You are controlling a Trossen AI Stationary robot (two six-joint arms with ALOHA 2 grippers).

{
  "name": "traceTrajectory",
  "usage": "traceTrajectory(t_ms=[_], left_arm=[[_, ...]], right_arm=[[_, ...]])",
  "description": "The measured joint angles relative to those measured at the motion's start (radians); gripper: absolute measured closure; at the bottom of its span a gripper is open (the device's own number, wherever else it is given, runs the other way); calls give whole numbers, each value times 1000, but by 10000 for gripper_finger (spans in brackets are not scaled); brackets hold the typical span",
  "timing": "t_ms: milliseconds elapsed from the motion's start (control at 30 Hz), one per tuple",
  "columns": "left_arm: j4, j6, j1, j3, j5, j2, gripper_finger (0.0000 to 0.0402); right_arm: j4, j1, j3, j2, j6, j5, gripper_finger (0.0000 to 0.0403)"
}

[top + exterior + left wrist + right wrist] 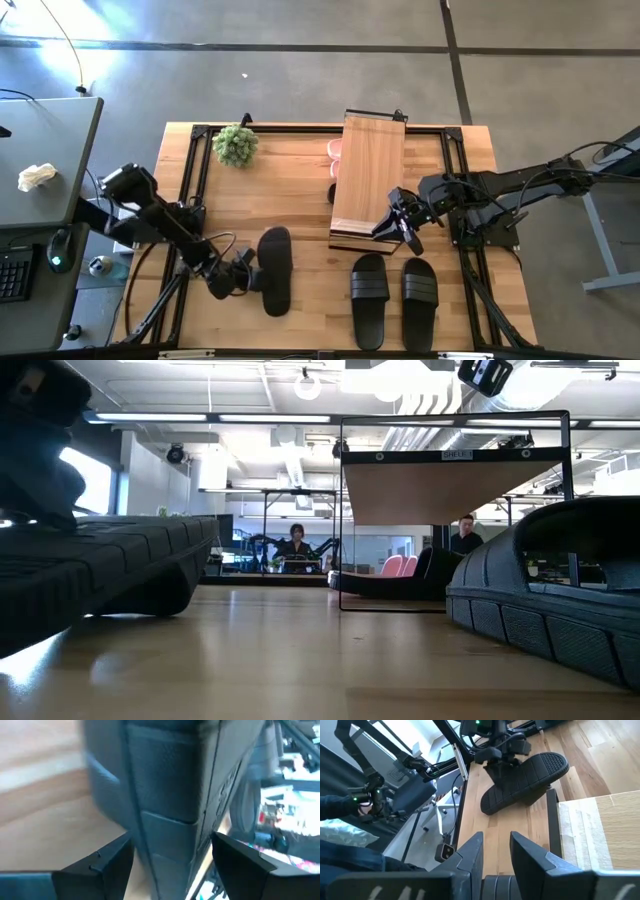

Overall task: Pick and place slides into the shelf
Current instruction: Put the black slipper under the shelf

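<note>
So the lone black ridged-sole slide (pixel 275 268) sits near the front left of the wooden table (pixel 300 190), and the left gripper (pixel 243 274) is closing on its edge, fingers (pixel 95 870) either side of it. It's tipped up, ribbed sole showing in the right wrist view. The black pair (pixel 392 296) lies flat, front right. The right gripper (pixel 405 222) hovers with fingers slightly parted by the light-wood plank shelf (pixel 365 180). The overhead and low views show the pink slides (pixel 335 149) peeking out beside it.

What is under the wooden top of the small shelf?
Under the shelf, pink slides stick out at its far left side, and the low view shows a black slide lying beneath the plank. The plank covers the rest from above.
</note>
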Motion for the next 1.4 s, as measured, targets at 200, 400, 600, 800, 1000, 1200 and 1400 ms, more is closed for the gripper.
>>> traceTrajectory(t_ms=[200, 400, 600, 800, 1000, 1200, 1400], left_arm=[[97, 68, 6, 0, -13, 46, 164], [105, 54, 3, 1, -78, 49, 193], [119, 58, 4, 2, -100, 51, 274], [161, 164, 8, 18, -210, 55, 333], [157, 402, 8, 121, -313, 54, 334], [4, 625, 7, 277, -435, 52, 336], [-573, 684, 8, 531, -515, 9, 336]], right_arm=[[0, 0, 0, 0, 1, 0, 316], [0, 0, 0, 0, 0, 0, 316], [-1, 0, 0, 0, -8, 15, 316], [-1, 0, 0, 0, -21, 27, 316], [0, 0, 0, 0, -27, 53, 316], [0, 0, 0, 0, -28, 65, 316], [22, 0, 0, -4, -28, 55, 316]])
